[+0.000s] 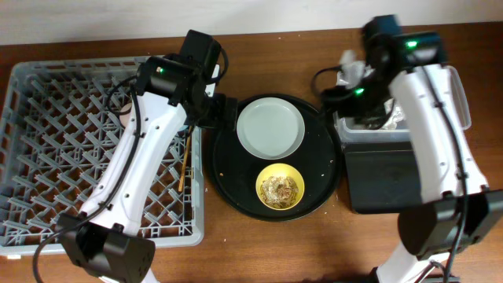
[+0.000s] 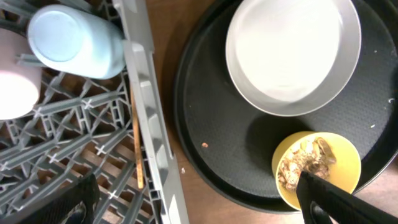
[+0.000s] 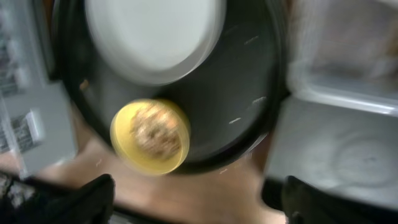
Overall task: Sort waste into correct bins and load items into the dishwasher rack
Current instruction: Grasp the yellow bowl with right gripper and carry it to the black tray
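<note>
The left hand (image 2: 198, 205) hung wide open over the dishwasher rack (image 2: 149, 112) edge, and the right hand (image 3: 199, 202) gaped wide, empty, by the clear plastic box.

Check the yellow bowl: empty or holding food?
Not empty. The yellow bowl holds brownish food scraps, visible in the overhead and left wrist views. It sits upright on the round black tray.

The left arm (image 1: 149, 149) slants up from its base at the near edge, and the left end effector (image 1: 222, 110) points right with its fingers (image 2: 336, 199) spread wide. The right arm (image 1: 440, 134) stretches away and bends left, and the right end effector (image 1: 339, 93) is likewise spread wide and grips nothing.
</note>
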You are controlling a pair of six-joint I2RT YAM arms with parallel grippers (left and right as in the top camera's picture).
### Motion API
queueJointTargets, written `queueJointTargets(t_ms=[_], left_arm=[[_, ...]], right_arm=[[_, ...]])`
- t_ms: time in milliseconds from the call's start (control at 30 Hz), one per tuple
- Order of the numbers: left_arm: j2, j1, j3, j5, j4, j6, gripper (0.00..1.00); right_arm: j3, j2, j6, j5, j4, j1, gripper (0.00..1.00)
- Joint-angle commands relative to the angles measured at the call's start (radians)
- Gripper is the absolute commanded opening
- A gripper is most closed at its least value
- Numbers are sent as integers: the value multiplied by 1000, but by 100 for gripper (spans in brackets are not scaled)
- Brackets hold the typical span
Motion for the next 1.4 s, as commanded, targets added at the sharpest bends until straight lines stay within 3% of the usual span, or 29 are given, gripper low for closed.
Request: queueJointTargets(t_ms=[0,167,267,367,533,700,800,900,967,1000,1267,1367], left_arm=[[-3,54,5,-66,1,-55,99],[-54,257,5,-69,-18,-122,99],[-73,401,5,19,-39,-122,99],[-72,478,5,95,-60,-122,99],[-72,528,4,97,-74,-122,99],[-72,527,4,97,-74,-122,99],[-72,527,4,97,-74,-122,99],[-72,527,4,97,-74,-122,99],[-72,527,4,97,-74,-122,99],[-72,527,4,97,-74,-122,99],[-72,527,4,97,-74,-122,99],[-72,527,4,97,-74,-122,99]], right_arm=[[-61,-10,-16,-39,-5,142,78],[-201,-10,28,-35,55,348,71],[-317,-10,79,-23,183,454,69],[-417,-10,113,13,301,535,60],[-580,-10,236,260,506,660,56],[-663,-9,307,373,611,690,49],[-701,-9,323,370,649,689,31],[-705,-9,335,366,649,689,23],[-705,-9,333,366,647,689,7],[-705,-9,333,364,640,688,4],[-689,-11,331,370,611,659,4],[-604,-14,325,387,507,606,4]])
